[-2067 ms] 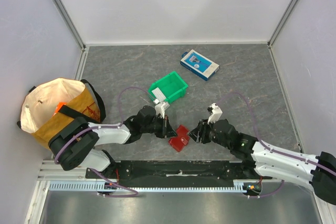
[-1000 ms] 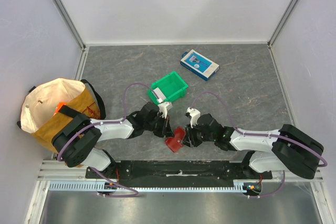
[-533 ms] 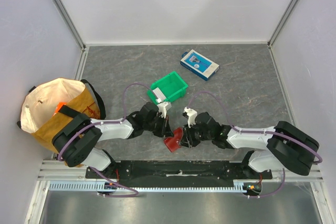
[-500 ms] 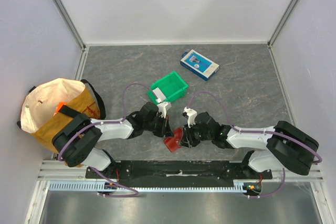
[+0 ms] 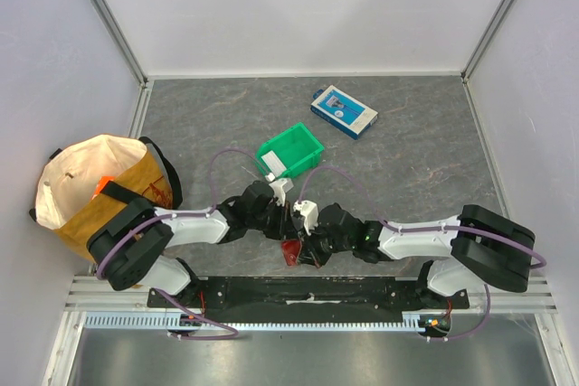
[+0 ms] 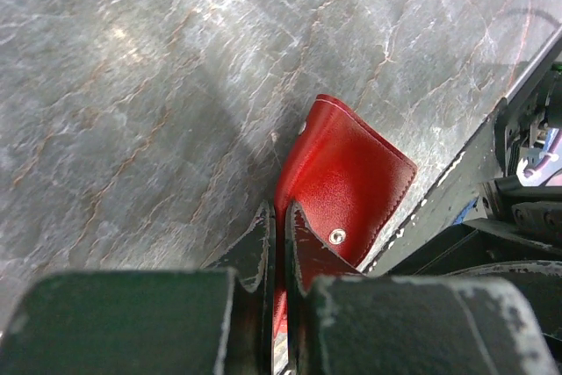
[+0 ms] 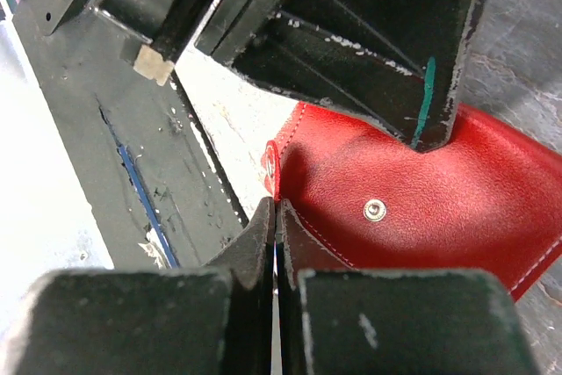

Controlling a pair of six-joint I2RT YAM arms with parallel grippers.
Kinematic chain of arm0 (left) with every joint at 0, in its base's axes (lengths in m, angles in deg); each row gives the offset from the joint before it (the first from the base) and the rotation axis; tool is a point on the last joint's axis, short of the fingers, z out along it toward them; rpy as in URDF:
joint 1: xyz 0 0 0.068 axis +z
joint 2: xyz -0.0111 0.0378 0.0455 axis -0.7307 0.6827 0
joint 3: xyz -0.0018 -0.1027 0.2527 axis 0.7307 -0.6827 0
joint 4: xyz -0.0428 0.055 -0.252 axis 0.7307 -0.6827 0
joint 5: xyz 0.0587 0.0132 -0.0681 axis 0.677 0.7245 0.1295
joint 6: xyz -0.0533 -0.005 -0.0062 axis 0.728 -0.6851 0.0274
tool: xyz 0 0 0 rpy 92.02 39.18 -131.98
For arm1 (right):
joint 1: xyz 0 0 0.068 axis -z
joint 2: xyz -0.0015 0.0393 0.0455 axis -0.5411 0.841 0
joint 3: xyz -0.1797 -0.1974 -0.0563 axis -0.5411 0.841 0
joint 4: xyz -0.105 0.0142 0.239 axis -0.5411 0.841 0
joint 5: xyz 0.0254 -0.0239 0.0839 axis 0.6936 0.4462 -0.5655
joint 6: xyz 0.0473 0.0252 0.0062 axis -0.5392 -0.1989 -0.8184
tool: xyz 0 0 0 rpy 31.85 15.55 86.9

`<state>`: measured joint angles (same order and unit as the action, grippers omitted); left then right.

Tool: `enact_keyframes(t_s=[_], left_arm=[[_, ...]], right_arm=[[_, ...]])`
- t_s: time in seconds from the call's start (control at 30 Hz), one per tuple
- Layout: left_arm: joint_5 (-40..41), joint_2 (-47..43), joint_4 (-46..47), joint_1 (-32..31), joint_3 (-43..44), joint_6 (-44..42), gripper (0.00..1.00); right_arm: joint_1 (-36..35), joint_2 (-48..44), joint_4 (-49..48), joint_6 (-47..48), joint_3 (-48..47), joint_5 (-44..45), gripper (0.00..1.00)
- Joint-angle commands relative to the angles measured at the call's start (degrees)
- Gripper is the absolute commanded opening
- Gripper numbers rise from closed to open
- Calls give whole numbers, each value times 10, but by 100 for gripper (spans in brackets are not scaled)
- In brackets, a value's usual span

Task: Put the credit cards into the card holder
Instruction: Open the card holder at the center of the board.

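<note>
- Left wrist view is showing the left claw [image 6: 281, 217] pinching one flap of the small red leather-look folding wallet [image 6: 351, 177], which is lying at the bench's near edge.
- Beside it, the right claw [image 7: 276, 212] is gripping another stitched edge, probably so both are pulling the slots open.
- No thin plastic credit cards are showing in either claw.
- White walls are enclosing the grey marbled bench [image 5: 425, 169]; the green plastic bin [image 5: 303, 145], blue-and-white box [image 5: 344, 111] and tan bag [image 5: 81, 178] are sitting apart.
</note>
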<state>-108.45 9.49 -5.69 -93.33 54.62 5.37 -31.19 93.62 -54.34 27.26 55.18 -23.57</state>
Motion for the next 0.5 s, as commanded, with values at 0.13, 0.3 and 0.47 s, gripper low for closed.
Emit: enact_keyframes(t_s=[0.13,0.3,0.47], left_arm=[[141,-45,-46,2,10,44,2],[187,-104,-70,-1,-15,57,2],[192,-125,-60,1,-35,71,2]], right_arm=[[-16,-42,3,6,23,-9,12],[-10,-118,101,-24,42,78,46],[7,-108,104,-22,38,52,48]])
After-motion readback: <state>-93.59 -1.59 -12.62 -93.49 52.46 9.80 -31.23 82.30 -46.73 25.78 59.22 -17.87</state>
